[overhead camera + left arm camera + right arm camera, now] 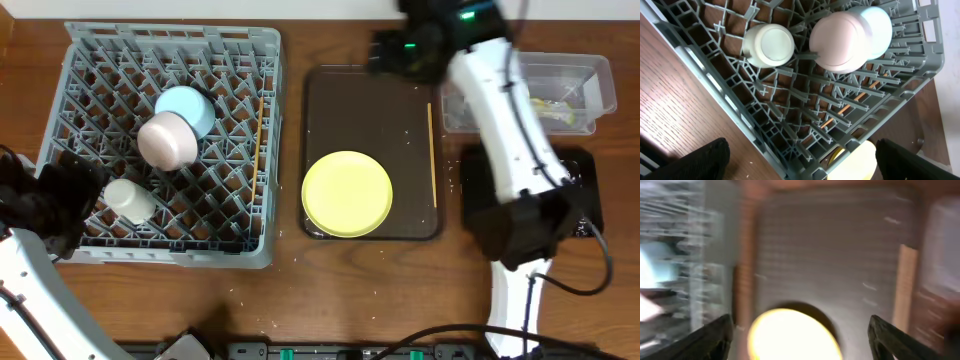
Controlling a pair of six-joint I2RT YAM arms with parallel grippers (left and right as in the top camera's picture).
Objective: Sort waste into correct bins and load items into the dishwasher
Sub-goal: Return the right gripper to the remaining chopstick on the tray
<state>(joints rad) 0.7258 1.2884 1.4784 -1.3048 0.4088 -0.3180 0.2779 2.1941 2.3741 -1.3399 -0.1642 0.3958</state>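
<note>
My left fingers (pixel 695 160) stand spread wide with nothing between them, over the near left edge of the grey dish rack (pixel 60 60). Just past them in the rack sits the cream cup (pixel 769 46). Further in, the pink bowl (pixel 840 42) is upside down, pressed against the blue bowl (pixel 877 27). One chopstick (pixel 258 130) lies along the rack's right side.

My right fingers (pixel 705 340) are also spread wide and hold nothing, though that wrist picture is badly smeared. From overhead they hang above the far end of the brown tray (pixel 330 90). The yellow plate (pixel 347 193) sits at the tray's near end, and a second chopstick (pixel 432 155) lies along its right edge.

On the desk (pixel 300 300) right of the tray, the clear tub (pixel 600 85) holds the yellow-green wrapper (pixel 550 108). The black tray (pixel 585 190) is nearer me, mostly hidden under the right arm (pixel 510 130).
</note>
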